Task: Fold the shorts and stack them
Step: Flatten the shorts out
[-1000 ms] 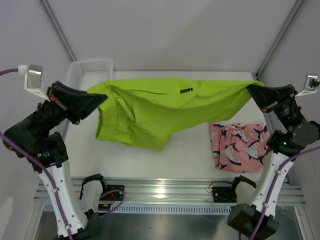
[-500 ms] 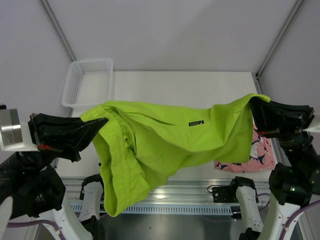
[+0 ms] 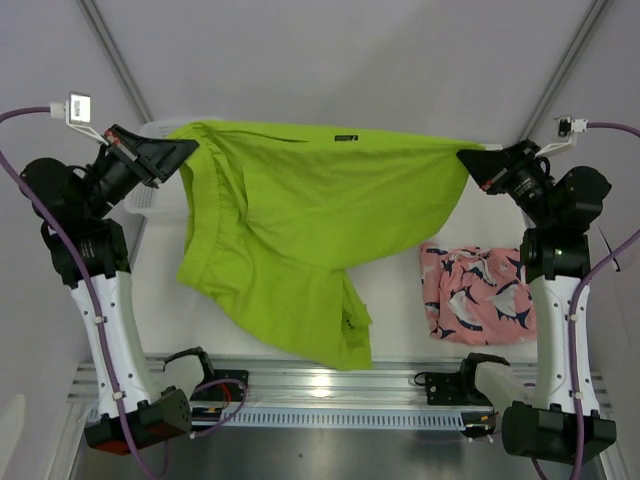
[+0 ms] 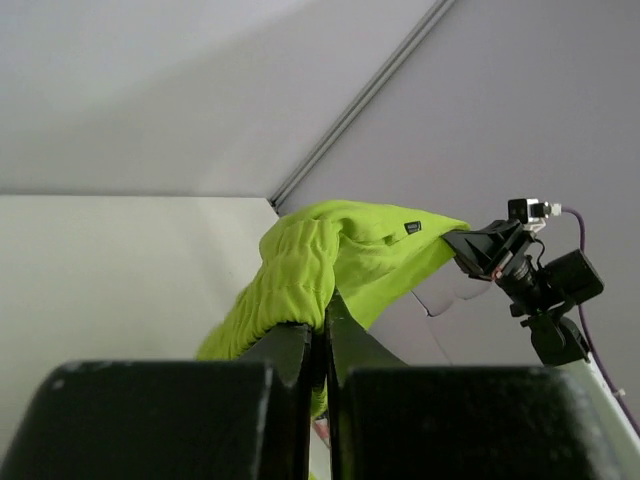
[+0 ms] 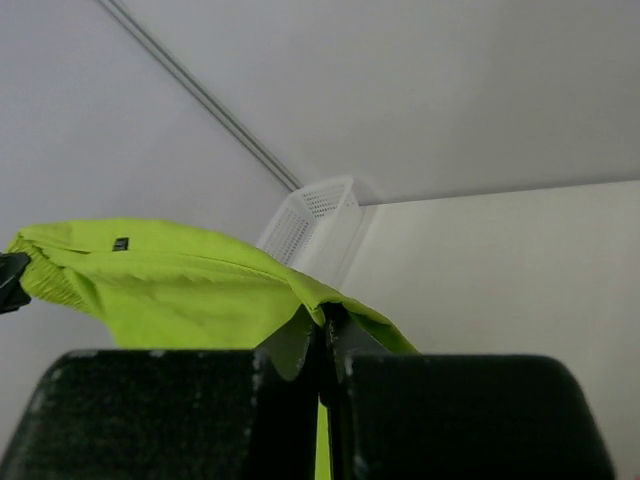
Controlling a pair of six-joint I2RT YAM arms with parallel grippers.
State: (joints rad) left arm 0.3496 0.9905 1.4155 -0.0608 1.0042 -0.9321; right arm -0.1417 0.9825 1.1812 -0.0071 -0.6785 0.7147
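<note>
**A:** Starting at the left edge of the tabletop (image 3: 396, 305), what does the left gripper (image 3: 188, 149) have?

**B:** Its jaws are clamped tight on one end of the waistband of the lime green shorts (image 3: 300, 220), raised high over the far left corner. The wrist view shows gathered elastic bunched just above the pinched fingers.

**A:** And the white mesh basket (image 5: 318, 215)?

**B:** It sits at that far left corner. From above it is mostly hidden behind the cloth and the arm.

**A:** How do the shorts hang?

**B:** They are stretched in the air between both arms along the far edge, with a small dark label near the top edge. One leg droops toward the near edge, left of centre. I can't tell whether the lowest fold touches the tabletop.

**A:** The right side?

**B:** The right gripper (image 3: 468, 157) is closed on the hem of the other leg, aloft near the far right corner. Below it, the pink fish-print shorts (image 3: 480, 295) lie crumpled on the tabletop near the right edge, apart from the green pair.
</note>
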